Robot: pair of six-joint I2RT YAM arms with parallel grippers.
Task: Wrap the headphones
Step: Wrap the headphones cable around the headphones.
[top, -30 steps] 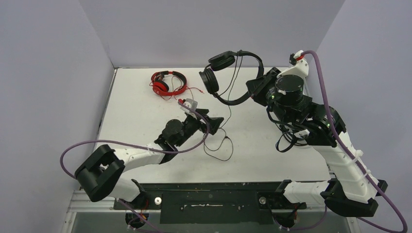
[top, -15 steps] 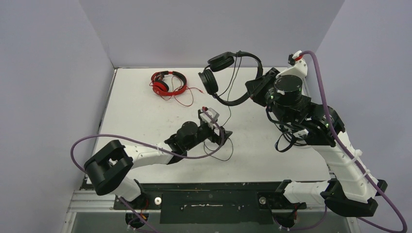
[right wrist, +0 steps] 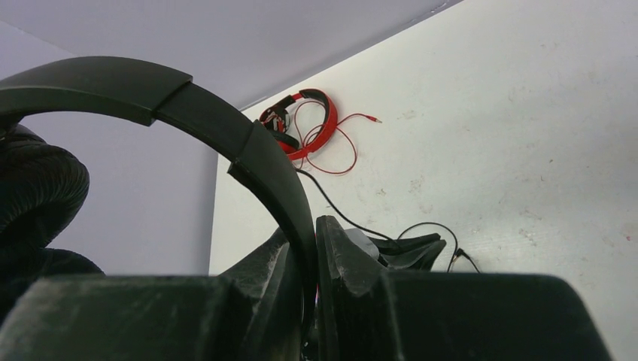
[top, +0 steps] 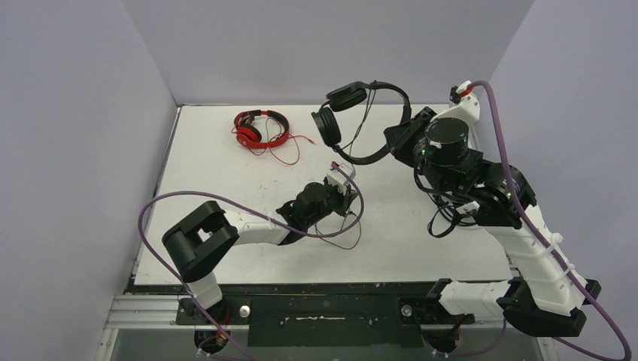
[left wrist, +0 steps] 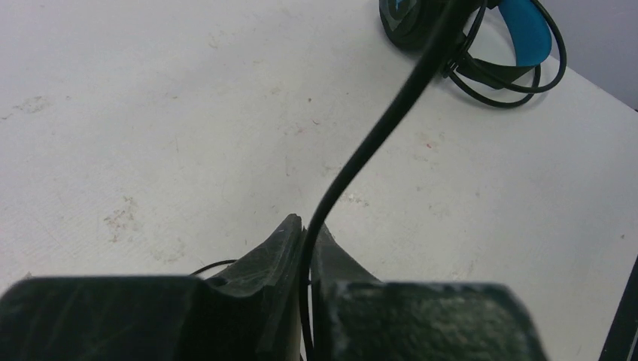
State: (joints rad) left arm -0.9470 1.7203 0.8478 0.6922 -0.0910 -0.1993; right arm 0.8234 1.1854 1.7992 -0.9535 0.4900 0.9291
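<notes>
1. The right end effector [right wrist: 314, 235] is clamped on the band of the black headphones [top: 328, 126], holding them above the table [top: 218, 195] at the far middle.
2. The left end effector [left wrist: 307, 237] is pinched narrow on the thin black cable [left wrist: 376, 135] hanging below them, low over the table's centre.
3. The red headphones [top: 260, 128] lie far left, with their cord loose beside them.
4. The blue-banded headphones [left wrist: 523, 22] lie on the table to the right, partly behind the cable.
</notes>
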